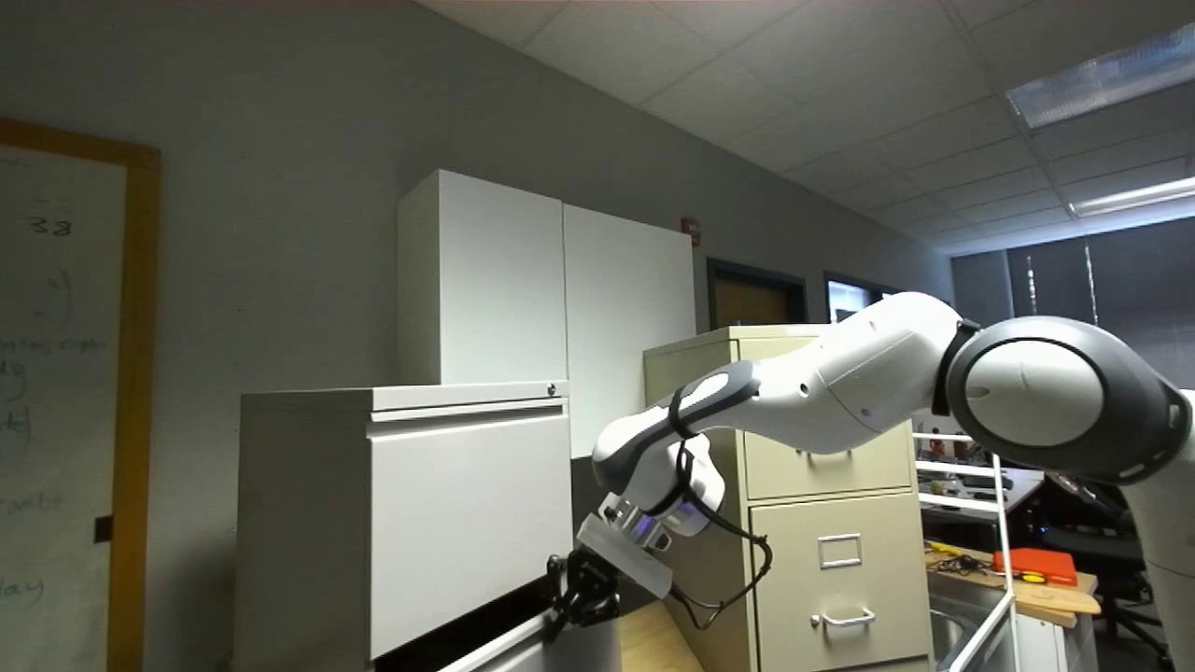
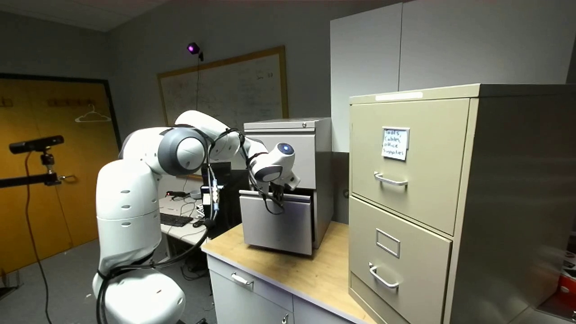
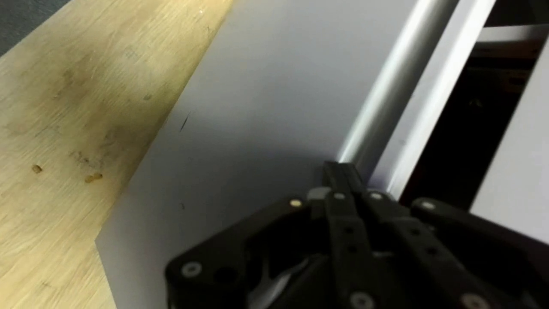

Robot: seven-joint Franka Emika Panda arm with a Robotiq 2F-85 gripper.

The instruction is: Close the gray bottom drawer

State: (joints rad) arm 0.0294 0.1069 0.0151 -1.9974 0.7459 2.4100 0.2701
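In an exterior view the gray bottom drawer (image 2: 276, 229) stands partway out from its file cabinet (image 2: 323, 180), over the tabletop (image 2: 333, 252). Little more than its slanted rim (image 1: 495, 644) shows in an exterior view, low in the scene, while the wrist view alone brings out a short dark mark (image 3: 184, 122) on the front. There the fingers (image 3: 336, 178) lie together, holding nothing that shows; their tips are at the drawer's upper ridge (image 3: 373, 103), touching or not, I cannot tell. The front spreads left of them and farther away; the black opening (image 3: 459, 141) is to their right. The metal is light gray, flat, shadowed near the fingers, brighter along the ridge.
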